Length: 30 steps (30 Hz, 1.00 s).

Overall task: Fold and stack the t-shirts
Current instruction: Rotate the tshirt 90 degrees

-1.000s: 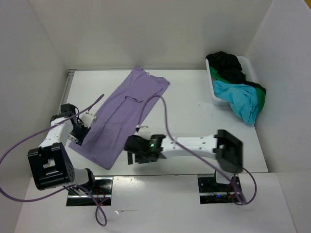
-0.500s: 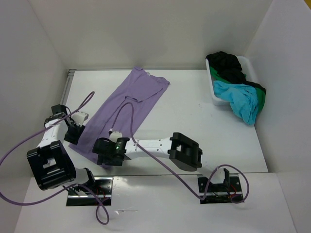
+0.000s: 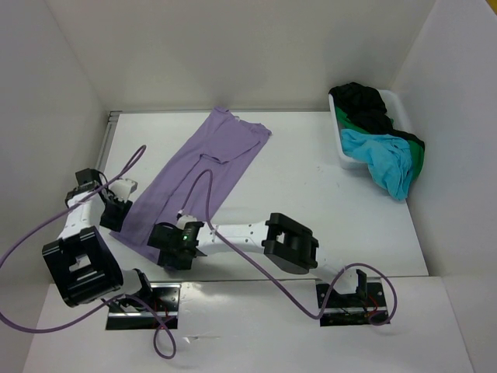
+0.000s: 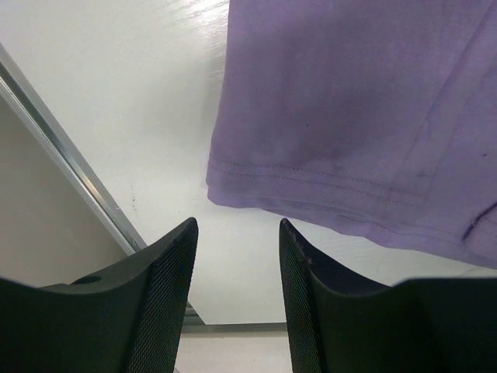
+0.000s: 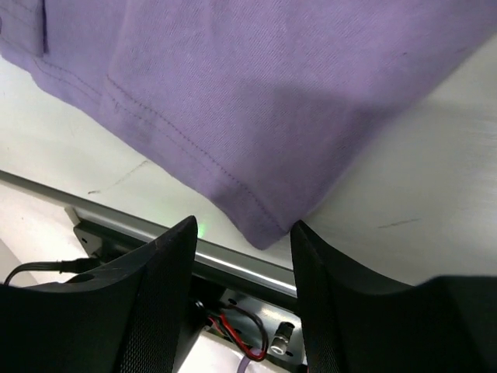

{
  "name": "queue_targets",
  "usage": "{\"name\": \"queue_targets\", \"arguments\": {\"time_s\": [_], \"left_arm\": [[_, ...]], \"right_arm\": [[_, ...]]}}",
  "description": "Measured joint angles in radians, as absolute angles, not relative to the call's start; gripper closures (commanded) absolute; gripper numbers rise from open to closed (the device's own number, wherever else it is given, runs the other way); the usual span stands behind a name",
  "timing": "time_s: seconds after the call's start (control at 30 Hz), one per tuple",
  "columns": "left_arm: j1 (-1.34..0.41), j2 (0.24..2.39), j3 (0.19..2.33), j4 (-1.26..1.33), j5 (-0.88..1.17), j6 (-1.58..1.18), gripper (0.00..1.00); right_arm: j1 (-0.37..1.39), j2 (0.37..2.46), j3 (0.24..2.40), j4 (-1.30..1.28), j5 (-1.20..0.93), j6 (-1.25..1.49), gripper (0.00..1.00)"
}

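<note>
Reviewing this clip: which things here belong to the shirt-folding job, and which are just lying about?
Job in hand:
lavender shirt, spread on the table
black shirt, turquoise shirt and green shirt, heaped together
white bin that holds that heap

Just lying about:
nothing

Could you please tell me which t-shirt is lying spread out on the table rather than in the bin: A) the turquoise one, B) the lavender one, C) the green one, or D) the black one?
B: the lavender t-shirt lies flat on the table, while the black t-shirt, turquoise t-shirt and green t-shirt sit bunched in the white bin.
</note>
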<state>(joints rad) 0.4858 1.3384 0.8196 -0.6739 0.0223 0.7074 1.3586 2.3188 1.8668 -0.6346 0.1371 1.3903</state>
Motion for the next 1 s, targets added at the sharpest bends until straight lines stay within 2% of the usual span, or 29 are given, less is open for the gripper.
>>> {"name": "queue_targets", "arguments": {"time_s": [0.03,0.13,0.17,0.2,0.23,0.27,0.47,0.57,0.73,1.0], "left_arm": [[0.486,1.335,0.82,-0.675,0.024,0.708,0.46],[0.486,1.325,0.82,-0.681,0.028,0.708,0.46],[0.486,1.322,0.82,-0.683,0.03,0.708,0.46],[0.486,1.317,0.82,-0.686,0.032,0.709,0.46],[0.486,1.312,0.82,-0.689,0.033,0.71,0.46],[0.486,1.307,0.82,-0.693,0.034,0.712,0.46],[0.486,1.258,0.825,-0.723,0.06,0.762,0.45],[0.486,1.218,0.838,-0.741,0.076,0.792,0.37],[0.459,1.194,0.914,-0.778,0.102,0.825,0.37],[0.245,1.216,0.943,-0.812,0.11,0.807,0.35]], "right_arm": [[1.359,2.321,1.868,-0.633,0.133,1.392,0.45],[1.356,2.323,1.859,-0.621,0.116,1.4,0.63],[1.351,2.322,1.843,-0.606,0.11,1.409,0.7],[1.348,2.316,1.825,-0.584,0.101,1.42,0.87],[1.345,2.31,1.802,-0.561,0.093,1.427,0.96],[1.341,2.302,1.772,-0.536,0.082,1.444,1.0],[1.301,2.201,1.578,-0.408,0.049,1.48,1.0],[1.267,2.099,1.431,-0.398,0.064,1.483,1.0],[1.215,1.894,1.161,-0.412,0.09,1.489,1.0],[1.239,1.612,0.845,-0.473,0.089,1.531,1.0]]}}
